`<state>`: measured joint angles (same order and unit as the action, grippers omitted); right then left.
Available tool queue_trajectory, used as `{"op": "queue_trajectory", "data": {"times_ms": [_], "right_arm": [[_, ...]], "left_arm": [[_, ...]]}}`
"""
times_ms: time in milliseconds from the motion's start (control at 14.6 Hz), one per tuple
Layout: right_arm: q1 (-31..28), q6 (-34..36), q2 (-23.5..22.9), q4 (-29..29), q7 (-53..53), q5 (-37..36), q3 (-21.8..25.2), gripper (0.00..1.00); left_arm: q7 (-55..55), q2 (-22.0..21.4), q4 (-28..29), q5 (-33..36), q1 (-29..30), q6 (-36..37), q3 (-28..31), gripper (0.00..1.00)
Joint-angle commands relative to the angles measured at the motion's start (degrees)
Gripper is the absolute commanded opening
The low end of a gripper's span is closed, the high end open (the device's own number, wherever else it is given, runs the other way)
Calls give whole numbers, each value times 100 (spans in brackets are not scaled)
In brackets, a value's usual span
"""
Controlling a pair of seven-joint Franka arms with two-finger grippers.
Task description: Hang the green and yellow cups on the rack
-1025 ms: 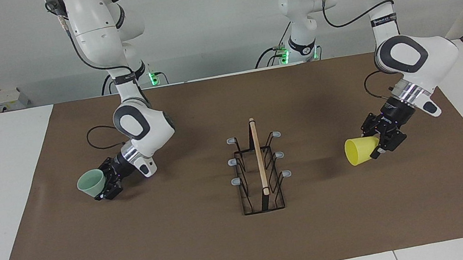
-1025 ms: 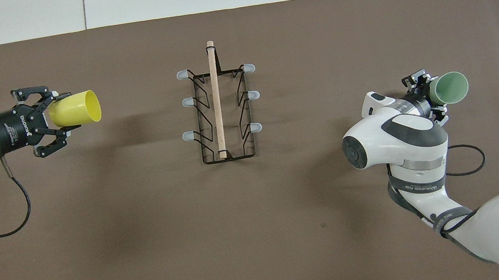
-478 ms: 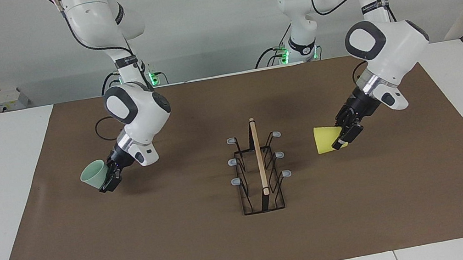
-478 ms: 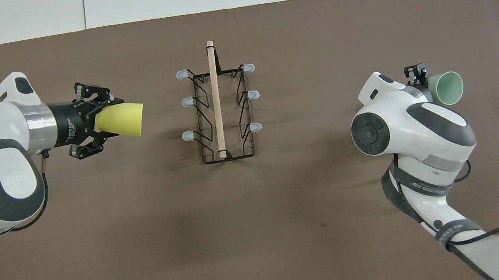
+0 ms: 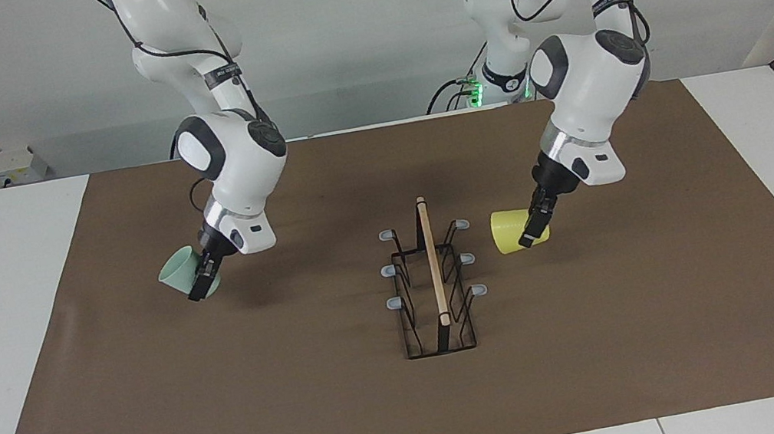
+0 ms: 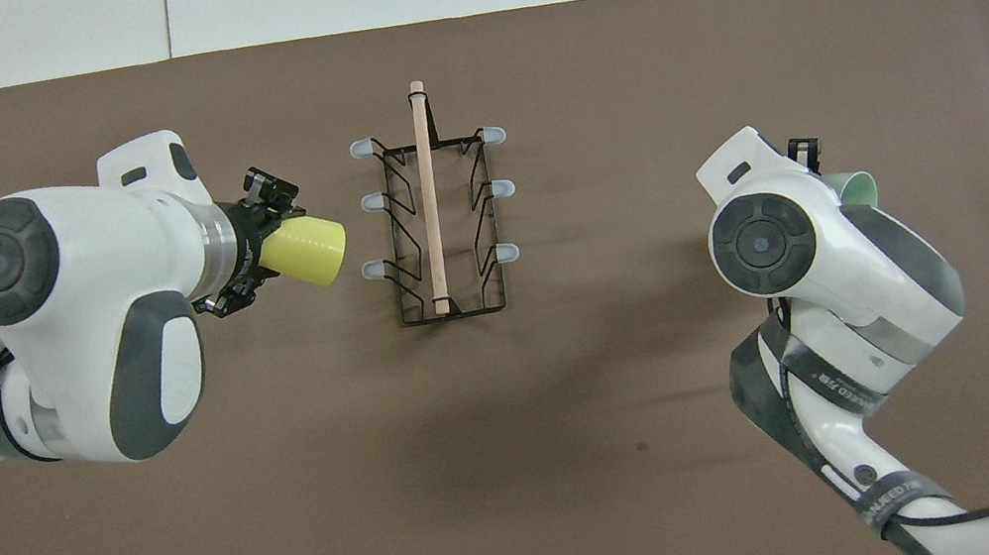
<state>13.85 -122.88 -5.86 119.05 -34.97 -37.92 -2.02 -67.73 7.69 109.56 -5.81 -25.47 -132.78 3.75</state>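
You see the yellow cup gripped by left gripper, mint green cup by right gripper, black rack between, on brown mat, white wall.

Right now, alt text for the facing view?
Two white arms each hold a cup above a brown mat: left gripper holds the yellow cup beside the rack, right gripper the green cup.

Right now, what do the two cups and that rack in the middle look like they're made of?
The yellow cup and the green cup look like smooth plastic: even colour, thin walls. The rack seems to be thin black wire, probably coated metal, with a pale wooden bar along its top and grey pegs capped in what may be rubber or plastic.
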Motion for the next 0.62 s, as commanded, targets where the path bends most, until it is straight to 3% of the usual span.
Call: {"op": "queue_trajectory", "data": {"times_ms": [0,205,547], "right_arm": [[-58,-61,295,-13,-115,827,-219,0],[-58,-166,594,-22,-71,1593,-352,0],[-75,-1272,700,-101,-150,3191,-352,0]], "left_arm": [[-581,-40,-109,807,-414,41,91,0],[-794,-57,-110,1318,-669,120,91,0],[-803,-145,-57,1504,-1170,638,91,0]]}}
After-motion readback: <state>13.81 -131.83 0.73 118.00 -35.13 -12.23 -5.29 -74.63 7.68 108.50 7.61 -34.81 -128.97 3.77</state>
